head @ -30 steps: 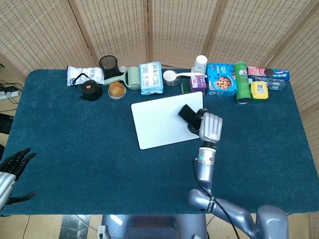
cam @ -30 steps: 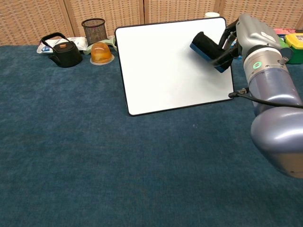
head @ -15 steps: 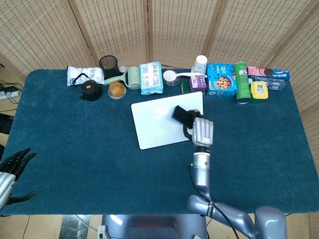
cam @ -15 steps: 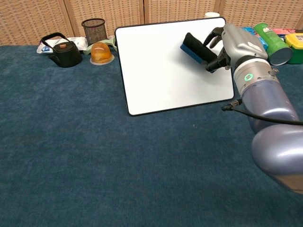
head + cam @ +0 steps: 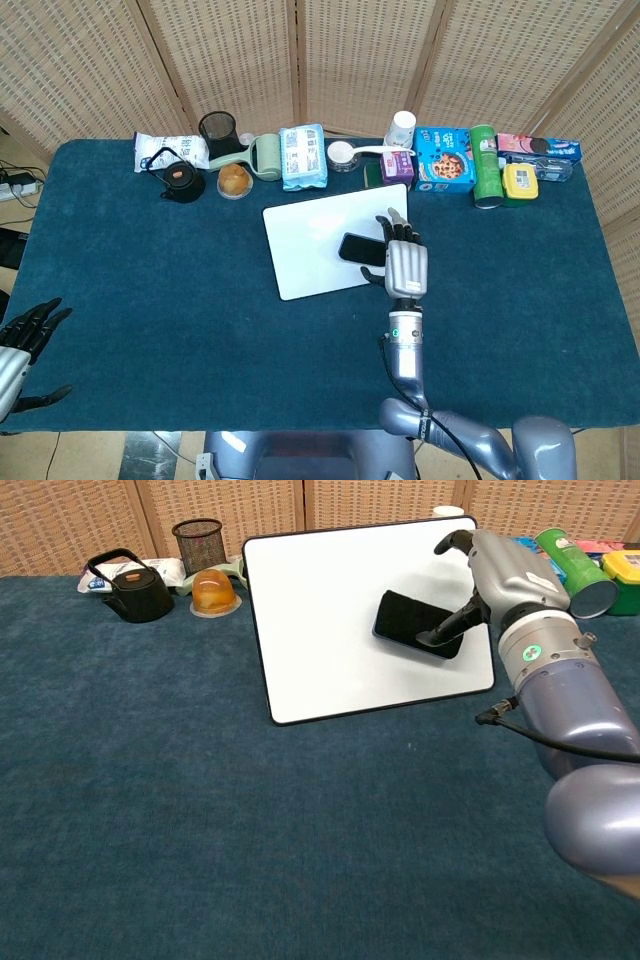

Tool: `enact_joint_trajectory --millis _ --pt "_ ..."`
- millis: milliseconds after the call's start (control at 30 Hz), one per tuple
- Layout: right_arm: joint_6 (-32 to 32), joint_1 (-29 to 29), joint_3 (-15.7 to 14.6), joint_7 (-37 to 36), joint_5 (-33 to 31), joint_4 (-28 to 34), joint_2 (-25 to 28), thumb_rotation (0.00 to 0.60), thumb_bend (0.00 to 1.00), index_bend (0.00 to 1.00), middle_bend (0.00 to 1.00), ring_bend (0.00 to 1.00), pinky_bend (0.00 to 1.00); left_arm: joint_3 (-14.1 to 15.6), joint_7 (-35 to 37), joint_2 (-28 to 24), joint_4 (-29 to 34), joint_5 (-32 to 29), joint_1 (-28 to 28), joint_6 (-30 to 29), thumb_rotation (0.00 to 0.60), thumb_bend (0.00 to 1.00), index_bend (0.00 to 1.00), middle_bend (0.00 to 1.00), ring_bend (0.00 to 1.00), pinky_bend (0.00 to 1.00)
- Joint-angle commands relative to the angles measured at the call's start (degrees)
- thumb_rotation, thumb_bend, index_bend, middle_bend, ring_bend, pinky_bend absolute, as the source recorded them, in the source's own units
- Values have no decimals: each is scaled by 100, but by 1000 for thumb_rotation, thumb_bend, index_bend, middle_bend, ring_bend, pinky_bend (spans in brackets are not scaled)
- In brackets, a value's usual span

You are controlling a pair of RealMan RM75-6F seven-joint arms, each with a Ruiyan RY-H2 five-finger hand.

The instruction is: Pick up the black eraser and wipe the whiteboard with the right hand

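Note:
The white whiteboard (image 5: 310, 250) (image 5: 330, 610) lies on the blue table cloth, a little back of the middle. On its right half the black eraser (image 5: 360, 248) (image 5: 415, 623) lies flat. My right hand (image 5: 405, 262) (image 5: 505, 570) hovers at the eraser's right end with its fingers stretched out straight. No finger touches the eraser, and nothing is gripped. My left hand (image 5: 25, 345) hangs off the table's near left corner, fingers apart and holding nothing.
Along the back edge stand a black kettle (image 5: 180, 178) (image 5: 135, 588), a mesh cup (image 5: 217, 127), a tissue pack (image 5: 303, 157), a blue box (image 5: 444, 160) and a green can (image 5: 486, 165) (image 5: 572, 570). Bare cloth spreads in front of the board.
The right hand laid the eraser flat on the board, and its fingers have opened off it. The left hand has not moved.

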State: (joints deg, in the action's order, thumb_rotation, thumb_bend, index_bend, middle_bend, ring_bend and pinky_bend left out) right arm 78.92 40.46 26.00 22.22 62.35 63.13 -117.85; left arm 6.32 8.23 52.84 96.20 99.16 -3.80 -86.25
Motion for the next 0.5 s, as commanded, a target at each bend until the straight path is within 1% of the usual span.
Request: enact_joint_trajectory --millis 33,133,233,300,333,400,500 --pt "44 -31 -22 -45 67 27 40 600 97 180 111 181 279 -3 0 1 -1 -5 -3 4 600 70 0 0 0 103" --pt "97 -140 -88 -115 168 301 215 600 97 180 113 185 279 -7 -3 0 -2 -10 -8 11 600 70 0 0 0 103" --pt "140 -323 -239 -144 316 754 542 600 84 179 115 189 278 -7 -1 -1 -3 -6 -6 3 600 71 0 0 0 102" --pt "83 -510 -406 -147 389 1219 907 600 50 172 115 188 264 -9 -5 1 -4 -9 0 -9 600 70 0 0 0 103" --pt "-2 -624 -524 -167 436 1542 1188 600 26 166 114 181 252 -10 -10 4 -5 -11 1 -11 600 69 0 0 0 103" --pt "-147 -781 -704 -288 555 1963 1639 600 2 157 109 158 241 -11 -20 9 -5 -13 4 -13 600 71 0 0 0 103" --pt "-360 -1032 -975 -643 773 2502 2374 600 0 152 102 116 220 -15 -50 17 6 -24 2 0 600 71 0 0 0 103"
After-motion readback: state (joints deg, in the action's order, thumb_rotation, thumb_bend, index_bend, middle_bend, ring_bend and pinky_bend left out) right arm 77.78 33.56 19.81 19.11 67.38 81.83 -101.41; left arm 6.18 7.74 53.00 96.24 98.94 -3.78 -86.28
